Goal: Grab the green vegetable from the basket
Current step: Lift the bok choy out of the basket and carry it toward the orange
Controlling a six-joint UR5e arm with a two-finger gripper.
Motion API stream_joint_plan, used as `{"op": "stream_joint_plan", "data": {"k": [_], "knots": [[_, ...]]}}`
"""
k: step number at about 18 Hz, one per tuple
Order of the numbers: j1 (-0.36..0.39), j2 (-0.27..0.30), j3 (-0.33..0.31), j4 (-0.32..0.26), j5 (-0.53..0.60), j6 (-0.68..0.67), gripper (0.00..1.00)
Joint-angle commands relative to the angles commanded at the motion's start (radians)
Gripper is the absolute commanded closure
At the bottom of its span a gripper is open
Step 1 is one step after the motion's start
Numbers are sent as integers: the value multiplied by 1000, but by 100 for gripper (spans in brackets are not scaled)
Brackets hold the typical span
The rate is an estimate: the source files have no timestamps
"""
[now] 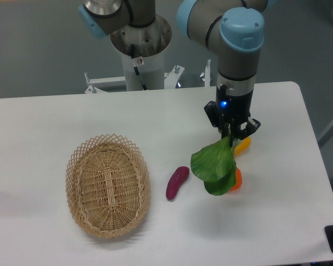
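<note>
Your green vegetable [213,169] hangs right of centre in the frame, leaves down, its upper end caught in the gripper [231,132]. The fingers are closed narrowly on that upper end; the white stalk is hidden between them. The leaves look clear of the table [44,122], though the single view does not settle whether the lowest tip touches.

The basket [107,185] sits lower left, well apart from the vegetable, and holds nothing visible. Judged from this, the pick is done and you are in the lift-and-hold step.

Just behind the leaves lie a yellow and an orange fruit [240,160], partly covered by them. A small purple vegetable [177,182] lies on the table between basket and leaves.

Next move: hold the grip firm and keep the lift steady. The leaves are floppy and hang close to the fruits, so they may brush them.
</note>
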State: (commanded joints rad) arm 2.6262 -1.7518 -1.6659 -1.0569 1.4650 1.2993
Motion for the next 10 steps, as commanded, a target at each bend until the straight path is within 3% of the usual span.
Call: {"op": "stream_joint_plan", "data": {"k": [10], "knots": [[2,0,9,0,-2,0,72]]}}
